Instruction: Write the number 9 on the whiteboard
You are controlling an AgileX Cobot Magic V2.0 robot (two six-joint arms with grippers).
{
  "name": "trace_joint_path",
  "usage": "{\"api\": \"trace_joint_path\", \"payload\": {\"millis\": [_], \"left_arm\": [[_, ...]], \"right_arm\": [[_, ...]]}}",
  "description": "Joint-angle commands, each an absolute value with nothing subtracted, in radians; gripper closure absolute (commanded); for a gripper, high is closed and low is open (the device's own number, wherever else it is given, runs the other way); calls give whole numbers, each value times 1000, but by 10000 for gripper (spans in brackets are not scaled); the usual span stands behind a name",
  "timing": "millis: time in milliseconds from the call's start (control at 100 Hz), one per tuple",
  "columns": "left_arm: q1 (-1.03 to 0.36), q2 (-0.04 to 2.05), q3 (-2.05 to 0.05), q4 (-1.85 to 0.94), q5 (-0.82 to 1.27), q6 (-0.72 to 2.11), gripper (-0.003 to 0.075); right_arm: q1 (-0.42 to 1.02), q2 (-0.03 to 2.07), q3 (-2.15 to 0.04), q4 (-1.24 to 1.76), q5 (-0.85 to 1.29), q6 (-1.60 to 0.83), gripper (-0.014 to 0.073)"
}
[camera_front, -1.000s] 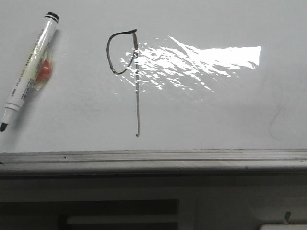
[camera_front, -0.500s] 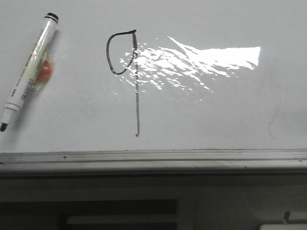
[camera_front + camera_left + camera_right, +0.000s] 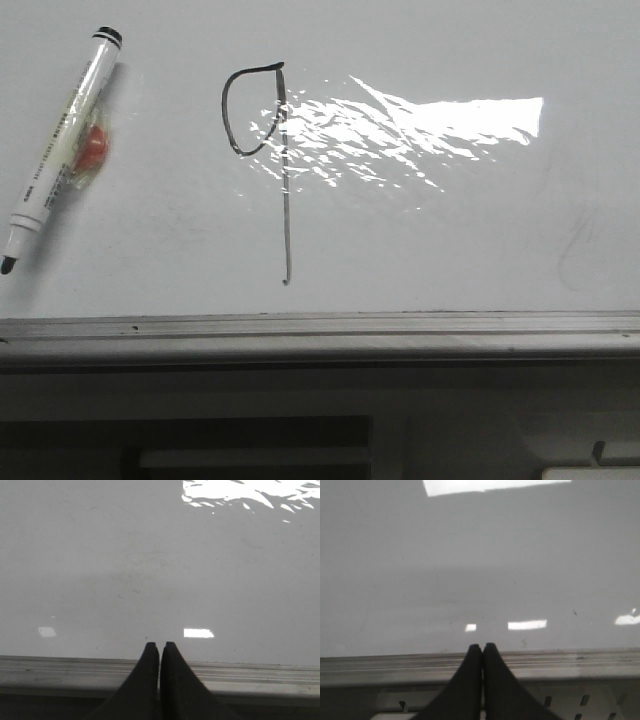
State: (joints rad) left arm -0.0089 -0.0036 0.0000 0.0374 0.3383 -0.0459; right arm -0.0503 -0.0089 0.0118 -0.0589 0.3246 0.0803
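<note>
Standing on the whiteboard [image 3: 420,230] in the front view is one number 9 [image 3: 283,190], a thin black marker line left of the board's middle; its small rounded loop sits at the far end, on the left of a long straight stem, and the stem runs toward the near edge, stopping short of the grey rail [image 3: 320,328]. The figure's long axis thus runs from far to near, loop away from the robot, tail pointing at it. A bright glare patch [image 3: 430,125] begins at the stem just beside the loop and spreads to the right.

One marker pen [image 3: 60,150] lies flat on the board well to the left of the 9, apart from it, tilted, black cap end far and dark tip near the left border; a small red patch (what it is cannot be told) shows against its body.

Two grippers are seen, each only in its own wrist view. The left gripper [image 3: 160,647] has its two dark fingers [image 3: 148,670] pressed together, holding nothing, tips over the rail at the board's near edge. The right gripper [image 3: 482,649] is the same, fingers [image 3: 470,672] together and empty, over the rail. Neither wrist view shows the 9, so its place relative to the fingers cannot be told, and neither gripper appears in the front view
</note>
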Motion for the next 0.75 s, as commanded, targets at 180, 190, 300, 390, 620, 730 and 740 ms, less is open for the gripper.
{"api": "trace_joint_path", "payload": {"millis": [180,190,300,390,620,730,740], "left_arm": [[-7,-31,19,29,291,-46,741],[-7,-31,19,29,291,-46,741],[-7,-31,19,29,291,-46,741],[-7,-31,19,29,291,-46,741],[-7,-31,19,29,291,-46,741],[-7,-31,19,29,291,-46,741],[-7,-31,19,29,291,-46,741]], "right_arm": [[-56,-26,39,-56,319,72,661],[-56,-26,39,-56,319,72,661],[-56,-26,39,-56,319,72,661],[-56,-26,39,-56,319,72,661],[-56,-26,39,-56,319,72,661],[-56,-26,39,-56,319,72,661],[-56,-26,39,-56,319,72,661]]}}
